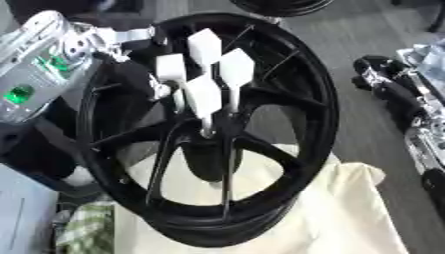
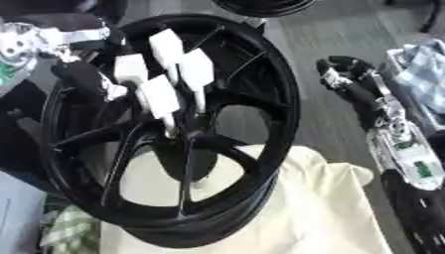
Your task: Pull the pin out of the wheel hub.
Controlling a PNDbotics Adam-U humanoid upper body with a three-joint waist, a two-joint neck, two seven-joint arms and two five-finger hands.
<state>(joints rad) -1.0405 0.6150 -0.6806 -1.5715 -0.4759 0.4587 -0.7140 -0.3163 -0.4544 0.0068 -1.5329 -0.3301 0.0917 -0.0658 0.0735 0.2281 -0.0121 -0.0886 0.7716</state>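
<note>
- A cream cloth (image 1: 347,208) is covering the work surface, with a grey floor (image 1: 347,39) lying beyond it and a green-checked cloth (image 1: 87,225) showing at the lower left.
- No brand, label or writing is showing clearly enough to read.
- A black wheel (image 1: 313,94) is standing tilted on the cream cloth, its spokes meeting at the wheel hub (image 1: 213,136).
- The left hand (image 1: 204,74), with dark fingers, is reaching in over the wheel; its fingers are close to the white-topped pins standing in the hub, and I cannot tell whether they are gripping one.
- The right hand (image 2: 343,69) is resting at the right edge, well apart from the wheel, its fingers too indistinct to judge.
</note>
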